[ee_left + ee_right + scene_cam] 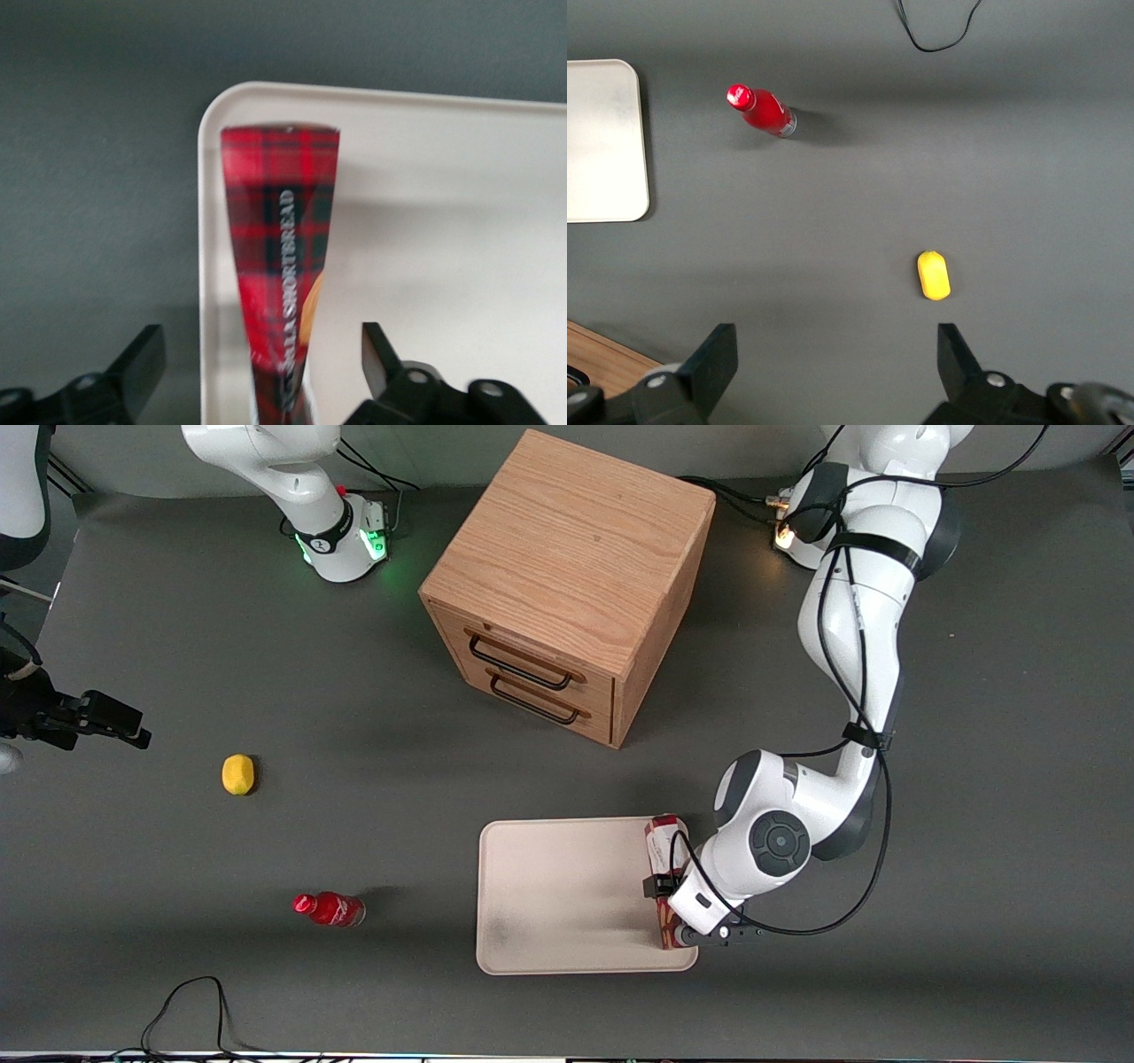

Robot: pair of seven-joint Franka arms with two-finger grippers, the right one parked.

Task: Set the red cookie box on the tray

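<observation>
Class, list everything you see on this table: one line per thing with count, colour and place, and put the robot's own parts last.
red cookie box: one, dark red tartan, standing on its narrow side on the tray, at the edge toward the working arm.
tray: one, cream-white, nearer the front camera than the cabinet.
wooden drawer cabinet: one, light brown, two drawers.
lemon: one, yellow, toward the parked arm's end.
small bottle: one, red, lying beside the tray.
gripper: one, black fingers open, either side of the box.

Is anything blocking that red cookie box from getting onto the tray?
Nothing visible does. The red cookie box already stands on edge on the tray, along its rim at the working arm's end, with the open gripper straddling it.
</observation>
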